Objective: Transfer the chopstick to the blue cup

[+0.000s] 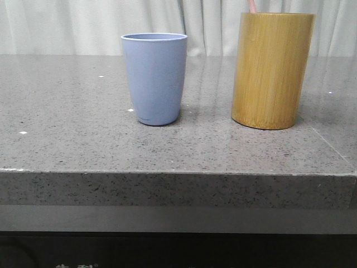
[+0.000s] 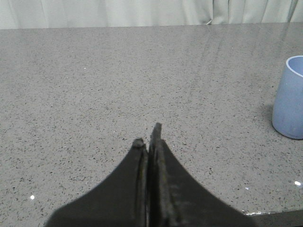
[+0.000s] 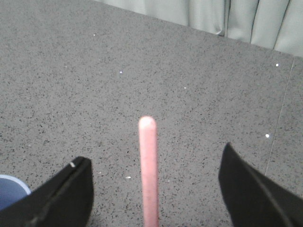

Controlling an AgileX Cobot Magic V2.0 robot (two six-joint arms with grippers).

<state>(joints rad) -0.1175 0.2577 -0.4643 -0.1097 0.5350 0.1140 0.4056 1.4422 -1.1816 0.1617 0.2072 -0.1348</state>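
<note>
**Front view: chopstick in the bamboo holder, right pincer spread around its tip**

Front view gives us the blue cup (image 1: 154,78) and the bamboo holder (image 1: 271,70) standing upright and apart on the grey speckled counter (image 1: 67,151), the cup to the left, the holder taller and wider. A short pink end of the chopstick (image 1: 252,6) pokes out above the holder's rim, near its left side. Pale curtains (image 1: 72,25) hang behind. At the bottom edge of this view, on the dark band under the counter, we see the tops of some white characters, cut off and not readable. We find no brand or label on either cup.

In the right wrist view, the right pincer (image 3: 154,189) is spread wide, its two black fingers (image 3: 66,196) well apart. The chopstick (image 3: 147,165) rises between them, roughly midway, touching neither; its rounded tip reaches past the fingertips. A sliver of the blue cup (image 3: 10,190) shows just outside one finger.

In the left wrist view, the left pincer (image 2: 149,142) is pressed together, holding nothing, over bare counter. The blue cup (image 2: 289,97) stands well off to one side of it, with the curtain beyond the counter's far edge.
</note>
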